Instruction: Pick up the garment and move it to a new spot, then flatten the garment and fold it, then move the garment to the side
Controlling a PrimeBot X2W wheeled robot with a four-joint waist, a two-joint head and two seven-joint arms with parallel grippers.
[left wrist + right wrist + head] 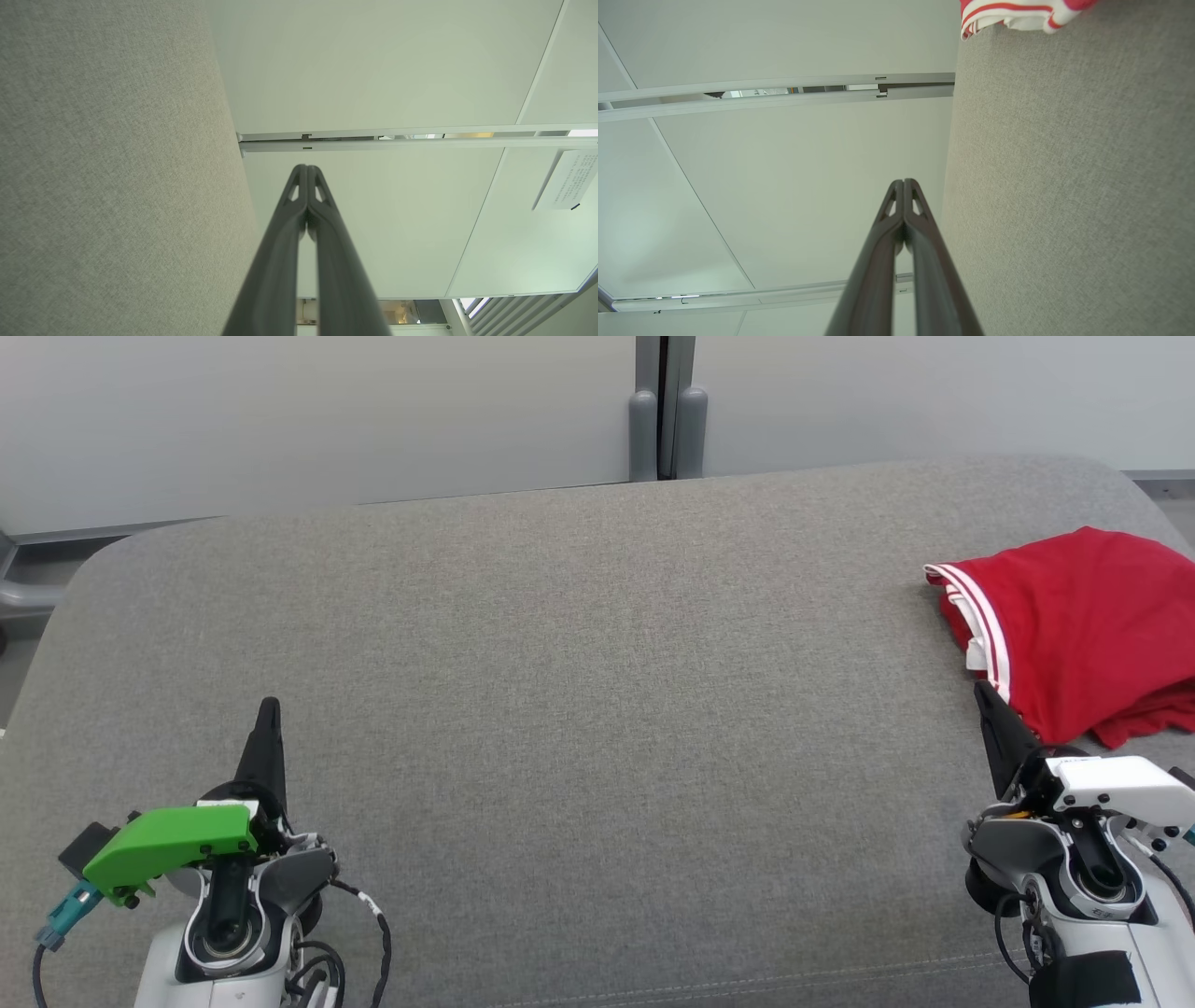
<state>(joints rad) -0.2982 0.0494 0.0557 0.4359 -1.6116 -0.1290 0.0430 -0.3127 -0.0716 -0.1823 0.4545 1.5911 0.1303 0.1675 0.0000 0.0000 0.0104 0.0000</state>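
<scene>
Red garment (1083, 625) sits folded at far right edge of grey cushion (579, 691), striped hem twd centre. Right gripper (982, 695) just below it, clenched on nothing, tip nr the hem. Left gripper (269, 709) well apart, also clenched, empty. Right arm's nearer.

surface: grey fabric cushion (597, 663); behind: pale wall panels (327, 411); seam: grey posts (667, 429)

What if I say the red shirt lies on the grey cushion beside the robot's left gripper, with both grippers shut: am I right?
Not quite. The head view shows the red shirt on the grey cushion beside the right gripper, not the left gripper. Both grippers are shut.
</scene>
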